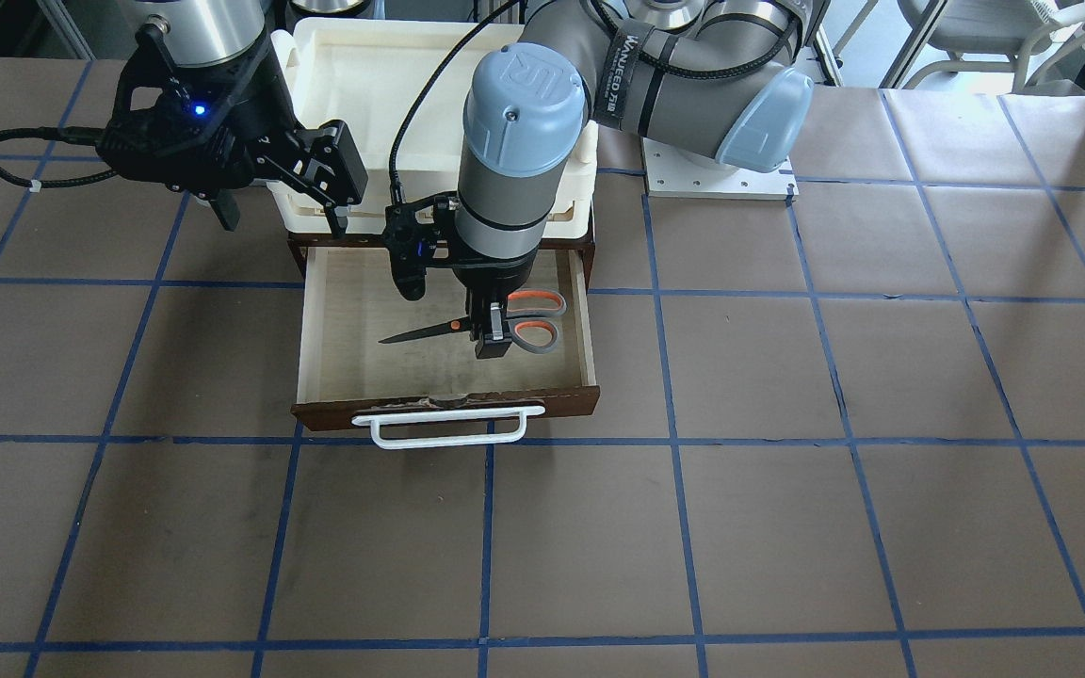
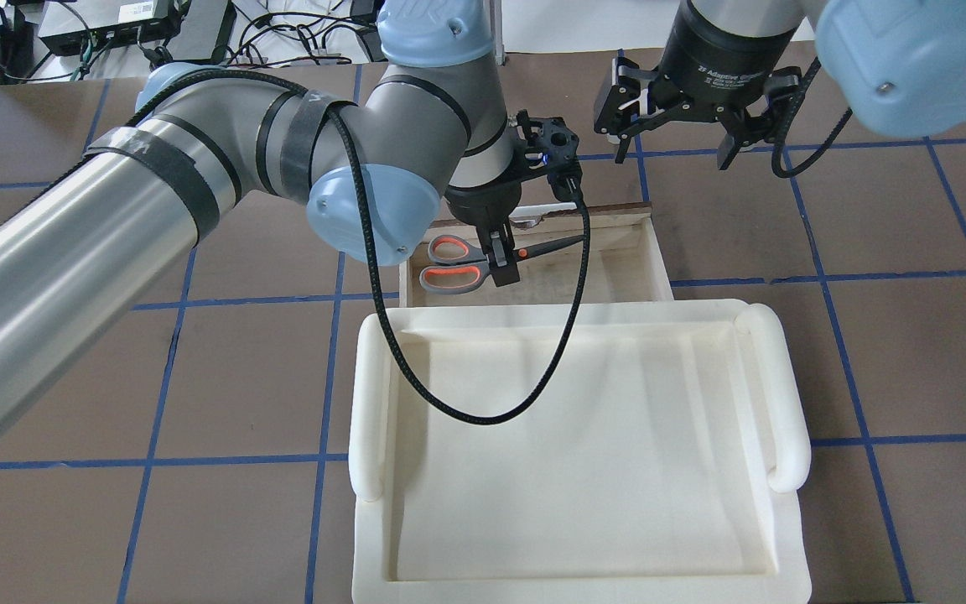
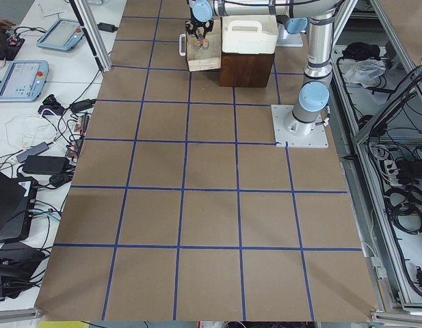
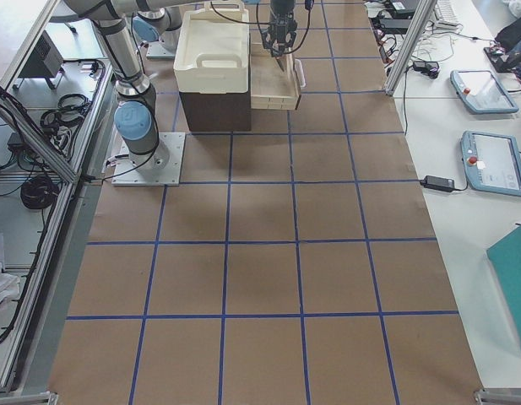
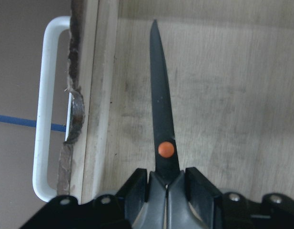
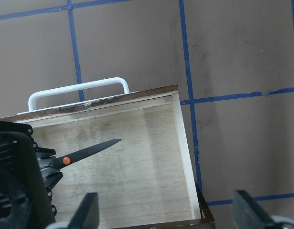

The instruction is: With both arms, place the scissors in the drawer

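The scissors (image 1: pixel 420 331) have dark blades and grey, orange-lined loops. They are inside the open drawer (image 1: pixel 448 410), low over its pale floor, with the blades pointing towards one side wall of the drawer. My left gripper (image 1: pixel 492 344) is shut on the scissors just behind the orange pivot, as the left wrist view shows (image 5: pixel 158 95). I cannot tell whether the scissors touch the floor. My right gripper (image 1: pixel 283 193) is open and empty. It hangs above the table beside the drawer's corner (image 2: pixel 674 134). Its wrist view looks down on the drawer (image 6: pixel 182 152) and the scissors (image 6: pixel 89 149).
A cream-white plastic tray (image 2: pixel 785 394) sits on top of the dark cabinet, right behind the pulled-out drawer. The left arm's black cable (image 2: pixel 483 415) loops over the tray. The brown table has blue tape lines (image 1: pixel 674 443) all around.
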Robot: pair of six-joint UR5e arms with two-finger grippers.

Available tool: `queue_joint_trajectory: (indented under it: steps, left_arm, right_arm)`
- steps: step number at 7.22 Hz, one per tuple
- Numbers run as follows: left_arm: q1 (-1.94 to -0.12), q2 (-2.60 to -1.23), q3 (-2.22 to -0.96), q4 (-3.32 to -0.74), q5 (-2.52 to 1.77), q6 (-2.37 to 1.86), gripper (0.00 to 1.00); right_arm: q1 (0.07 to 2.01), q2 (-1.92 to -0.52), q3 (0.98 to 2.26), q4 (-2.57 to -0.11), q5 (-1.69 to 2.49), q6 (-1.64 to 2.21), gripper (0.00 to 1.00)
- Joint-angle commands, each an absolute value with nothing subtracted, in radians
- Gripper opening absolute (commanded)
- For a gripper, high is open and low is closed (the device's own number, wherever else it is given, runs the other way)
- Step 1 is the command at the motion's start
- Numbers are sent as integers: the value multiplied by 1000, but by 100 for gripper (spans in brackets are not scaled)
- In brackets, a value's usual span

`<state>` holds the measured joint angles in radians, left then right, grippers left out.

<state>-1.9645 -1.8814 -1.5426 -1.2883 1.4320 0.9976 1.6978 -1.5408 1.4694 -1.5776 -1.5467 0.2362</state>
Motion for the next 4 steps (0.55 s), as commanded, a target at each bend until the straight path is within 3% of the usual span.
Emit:
queue_joint_trajectory:
  steps: [1,4]
  left_arm:
    - [-1973,-1891,-1545,-1289,1433,999,4]
    - [-1993,-1922,-1548,-1285,1433,1000,4]
  right_arm:
    - [1698,-1539,1471,-1577,-1545,236,100]
    - [1698,-1539,1471,-1575,-1545,230,100]
